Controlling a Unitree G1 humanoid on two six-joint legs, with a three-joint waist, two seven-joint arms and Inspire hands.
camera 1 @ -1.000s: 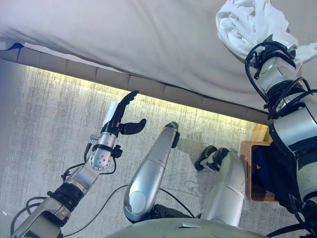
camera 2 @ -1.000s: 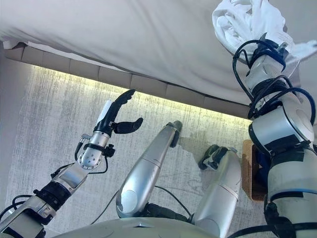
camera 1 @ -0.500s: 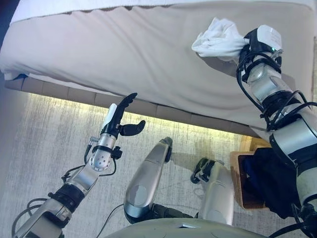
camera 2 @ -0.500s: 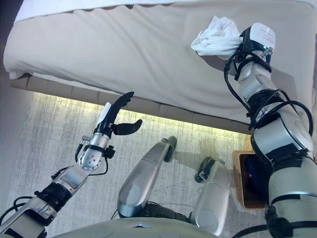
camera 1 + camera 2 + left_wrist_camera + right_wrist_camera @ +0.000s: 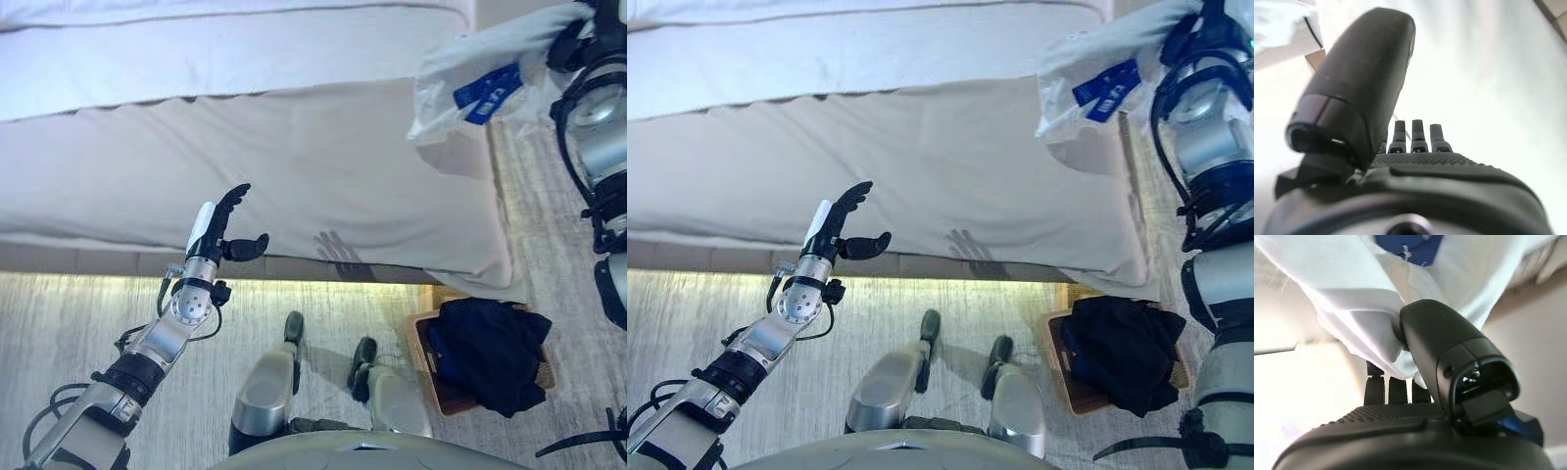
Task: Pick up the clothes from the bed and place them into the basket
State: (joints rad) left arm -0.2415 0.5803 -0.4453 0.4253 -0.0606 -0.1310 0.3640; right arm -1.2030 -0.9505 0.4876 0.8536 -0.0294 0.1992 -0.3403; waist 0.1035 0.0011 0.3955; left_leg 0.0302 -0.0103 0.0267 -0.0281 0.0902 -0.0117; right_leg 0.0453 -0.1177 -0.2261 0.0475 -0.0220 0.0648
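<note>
My right hand (image 5: pixel 1213 27) is raised at the upper right, past the bed's right end, shut on a white garment (image 5: pixel 490 69) with a blue patch (image 5: pixel 487 93). In the right wrist view the thumb (image 5: pixel 1442 345) pinches the white cloth (image 5: pixel 1352 298) against the fingers. The garment hangs over the bed's corner, up and away from the basket. The wicker basket (image 5: pixel 423 354) stands on the floor at the lower right and holds dark clothes (image 5: pixel 490 352). My left hand (image 5: pixel 220 230) is open and empty, held up in front of the bed's side; it also shows in the left wrist view (image 5: pixel 1415 134).
The bed (image 5: pixel 245 166) with a beige cover spans the upper half, a white sheet (image 5: pixel 196 59) on top. A lit strip runs under its edge. Grey carpet (image 5: pixel 69 333) covers the floor between bed and basket.
The camera has swung, so the bed and basket sit lower. My right hand has lifted the white garment off the bed and carried it right, and it now hangs unfolded. The left hand keeps its pose.
</note>
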